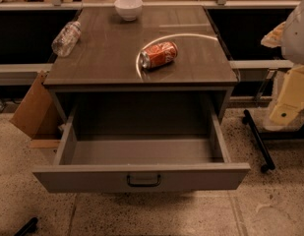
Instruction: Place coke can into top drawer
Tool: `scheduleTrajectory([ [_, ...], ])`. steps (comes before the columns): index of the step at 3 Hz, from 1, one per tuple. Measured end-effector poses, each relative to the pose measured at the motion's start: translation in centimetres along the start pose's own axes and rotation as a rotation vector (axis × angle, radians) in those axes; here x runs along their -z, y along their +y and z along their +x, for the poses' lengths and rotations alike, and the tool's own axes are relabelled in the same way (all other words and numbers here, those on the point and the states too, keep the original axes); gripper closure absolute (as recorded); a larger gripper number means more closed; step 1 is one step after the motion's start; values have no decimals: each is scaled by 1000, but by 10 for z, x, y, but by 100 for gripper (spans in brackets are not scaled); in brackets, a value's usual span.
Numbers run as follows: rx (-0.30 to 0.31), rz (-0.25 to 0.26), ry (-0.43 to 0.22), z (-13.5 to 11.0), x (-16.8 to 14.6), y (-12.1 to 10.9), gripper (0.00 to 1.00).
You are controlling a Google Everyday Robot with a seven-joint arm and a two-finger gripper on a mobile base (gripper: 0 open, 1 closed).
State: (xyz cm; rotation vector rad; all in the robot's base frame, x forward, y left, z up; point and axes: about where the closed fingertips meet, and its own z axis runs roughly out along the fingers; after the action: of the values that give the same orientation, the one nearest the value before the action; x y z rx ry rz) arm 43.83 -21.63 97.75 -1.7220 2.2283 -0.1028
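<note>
**A:** Status on the can job?

**B:** We'd say nothing is done yet. The coke can (159, 55) lies on its side on the desk (107, 58), silver end towards us. It's thin round metal, red-orange with white lettering, and will likely roll.

**A:** Drawer?

**B:** The top drawer (82, 177) is pulled out below the can and is empty. It's flat grey-brown wood with a dark metal handle (143, 181).

**A:** Tool?

**B:** The tool (289, 100) is probably the cream part well right of the can, holding nothing we see. It is released, wide open.

**A:** Remaining?

**B:** Grasp, lift, lower in. A glossy white bowl (128, 8) sits beyond the can, and a clear plastic bottle (66, 38) lies well left of it.
</note>
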Motion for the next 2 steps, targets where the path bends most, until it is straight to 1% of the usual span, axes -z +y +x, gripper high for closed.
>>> scheduleTrajectory([
  [1, 0, 0, 0, 0, 0, 0, 0],
  [2, 52, 20, -74, -18, -13, -23, 0],
])
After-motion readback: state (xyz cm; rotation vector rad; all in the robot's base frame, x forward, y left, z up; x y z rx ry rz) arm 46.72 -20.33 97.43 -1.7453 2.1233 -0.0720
